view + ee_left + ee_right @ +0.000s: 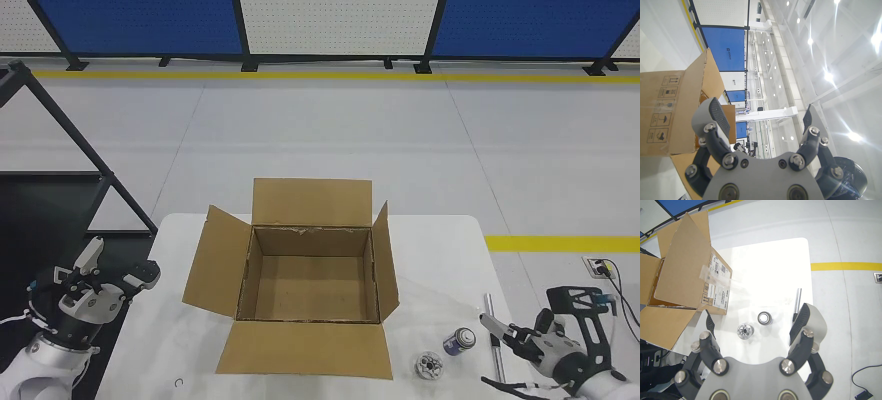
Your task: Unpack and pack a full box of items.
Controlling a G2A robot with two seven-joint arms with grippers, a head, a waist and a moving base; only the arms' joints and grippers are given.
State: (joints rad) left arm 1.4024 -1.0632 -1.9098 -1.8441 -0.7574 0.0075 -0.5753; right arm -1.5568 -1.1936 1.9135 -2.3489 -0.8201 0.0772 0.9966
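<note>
An open cardboard box (308,285) stands at the middle of the white table (440,260), flaps spread, with its bare bottom showing. To its right lie a small can (459,342), a toothed metal part (430,365) and a thin metal rod (493,335). My right gripper (492,355) hangs open at the table's near right corner, above the can (764,317), the toothed part (744,331) and the rod (797,300), holding nothing. My left gripper (118,262) is open and empty off the table's near left side, tilted upward beside the box (668,106).
A small dark ring (178,383) lies on the table near the front left. A black frame (70,130) stands at the far left. Blue and white panels (340,25) line the back. A yellow floor line (560,243) runs on the right.
</note>
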